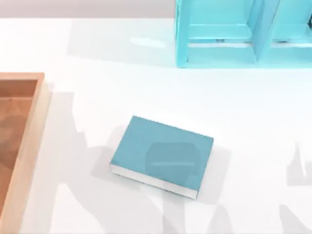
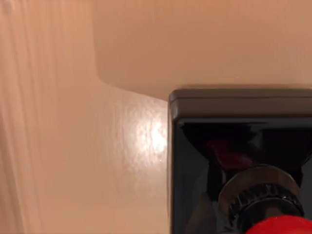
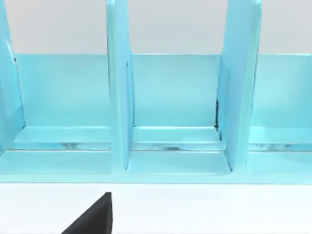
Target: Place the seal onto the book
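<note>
From above, nearest my station, the book (image 1: 162, 156) lies flat on the white table (image 1: 253, 112), slightly left of centre. Its teal cover faces up, and its white page edges run along the near side. It is turned a little, so its long edges slant down toward the table's right. Nothing rests on the cover apart from a faint greyish reflection.

At the table's left edge stands a wooden tray (image 1: 30, 146) with a raised pale rim and a darker floor. It is well apart from the book.

In the left wrist view, the seal (image 2: 243, 165) appears very close to the lens. I see its black square base, its ribbed metallic collar, and part of the glossy red knob at the frame's edge. It stands against a tan wooden surface that matches the tray's colour. I cannot tell whether my left pincer is spread or pressed together.

Farthest back, at the table's far right, stands a light cyan shelf unit (image 1: 219, 34). The right wrist view faces its open compartments (image 3: 170, 97), which are split by upright dividers. A dark wedge shows at the lower edge of that view, and I cannot identify it. I cannot tell the state of my right pincer either.
</note>
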### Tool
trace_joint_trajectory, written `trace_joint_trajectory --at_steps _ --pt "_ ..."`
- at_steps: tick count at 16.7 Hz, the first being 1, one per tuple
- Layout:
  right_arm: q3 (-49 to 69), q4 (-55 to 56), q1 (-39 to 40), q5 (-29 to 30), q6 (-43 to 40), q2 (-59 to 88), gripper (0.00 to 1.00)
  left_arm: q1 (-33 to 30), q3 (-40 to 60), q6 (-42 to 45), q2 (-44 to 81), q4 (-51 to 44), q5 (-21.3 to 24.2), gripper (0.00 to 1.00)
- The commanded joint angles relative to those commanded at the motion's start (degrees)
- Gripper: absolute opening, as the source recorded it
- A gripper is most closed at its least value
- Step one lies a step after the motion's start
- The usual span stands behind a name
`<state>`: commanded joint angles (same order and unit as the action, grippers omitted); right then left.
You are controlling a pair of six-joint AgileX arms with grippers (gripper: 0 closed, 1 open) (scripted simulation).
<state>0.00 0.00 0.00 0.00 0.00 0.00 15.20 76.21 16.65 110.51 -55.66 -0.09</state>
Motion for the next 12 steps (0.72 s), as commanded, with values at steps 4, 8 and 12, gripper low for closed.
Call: trace_joint_trajectory --at_steps 4,8,12 --pt "0.00 0.00 0.00 0.00 0.00 0.00 1.00 0.00 0.00 0.00 0.00 0.00 0.00 0.00" --pt "0.00 0.00 0.00 0.00 0.00 0.00 1.00 0.00 0.00 0.00 0.00 0.00 0.00 0.00" --pt "0.00 0.00 0.00 0.00 0.00 0.00 1.00 -1.93 2.18 -2.03 -0.04 -2.26 -0.01 0.00"
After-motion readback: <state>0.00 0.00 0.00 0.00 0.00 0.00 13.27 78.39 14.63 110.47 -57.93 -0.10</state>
